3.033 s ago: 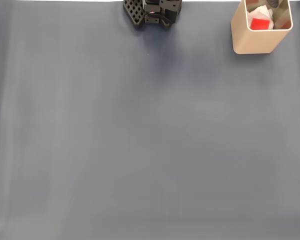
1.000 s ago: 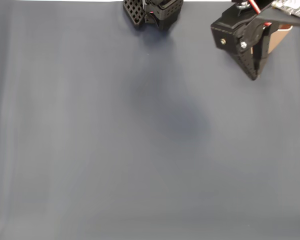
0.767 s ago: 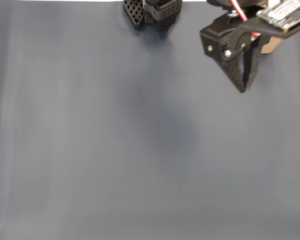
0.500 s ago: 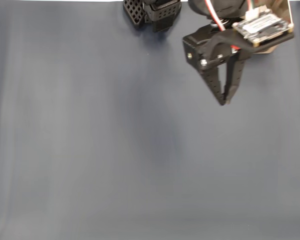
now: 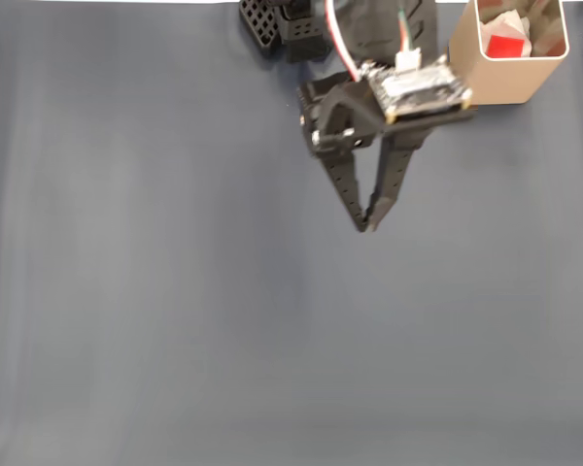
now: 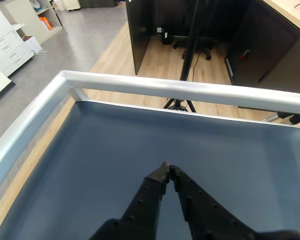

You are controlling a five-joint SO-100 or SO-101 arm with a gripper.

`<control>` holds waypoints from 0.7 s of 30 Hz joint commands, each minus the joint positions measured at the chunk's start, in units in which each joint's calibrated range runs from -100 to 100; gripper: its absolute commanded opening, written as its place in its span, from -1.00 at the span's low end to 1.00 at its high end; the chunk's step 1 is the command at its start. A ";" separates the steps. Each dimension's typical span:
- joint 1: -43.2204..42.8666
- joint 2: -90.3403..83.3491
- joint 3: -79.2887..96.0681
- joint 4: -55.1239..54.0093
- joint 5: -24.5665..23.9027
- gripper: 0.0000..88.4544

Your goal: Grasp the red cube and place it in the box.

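Note:
The red cube [image 5: 506,45] lies inside the beige box [image 5: 496,85] at the top right of the fixed view, beside some white crumpled material. My black gripper [image 5: 367,226] hangs over the blue-grey mat, well to the left of and below the box, its fingers together at the tips with nothing between them. In the wrist view the gripper [image 6: 167,169] points toward the table's far metal rim, its tips touching over bare mat.
The arm's black base [image 5: 291,24] sits at the top edge of the fixed view. A silver raised rim [image 6: 155,86] borders the table in the wrist view, with a floor, a dark desk and a tripod beyond it.
The arm has swung left and down across the mat, away from the box, uncovering it. The cube has stayed inside the box. The gripper's fingers have remained together.

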 commanded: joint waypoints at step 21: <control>11.44 -11.61 24.27 -11.53 -0.63 -1.00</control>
